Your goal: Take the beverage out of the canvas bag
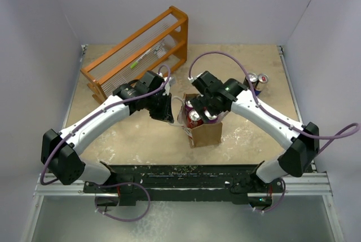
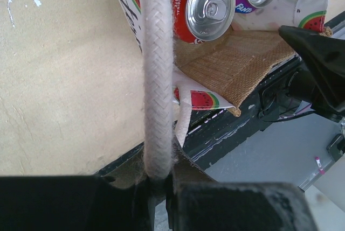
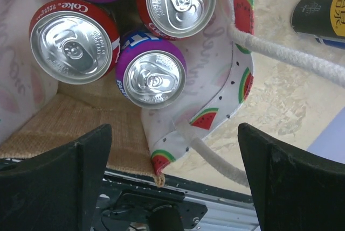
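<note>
1. The canvas bag (image 1: 206,132) stands upright mid-desk, toward the near edge, with soda cans inside: a Coke can (image 3: 73,40) touches a purple can (image 3: 151,75)
2. The left claw (image 2: 160,185) is pinched tight on the bag's white rope handle (image 2: 157,69)
3. The right claw (image 3: 172,134) hangs over the bag's mouth, spread wide, holding nothing
4. An orange wooden rack (image 1: 141,50) stands at the far left corner
</note>
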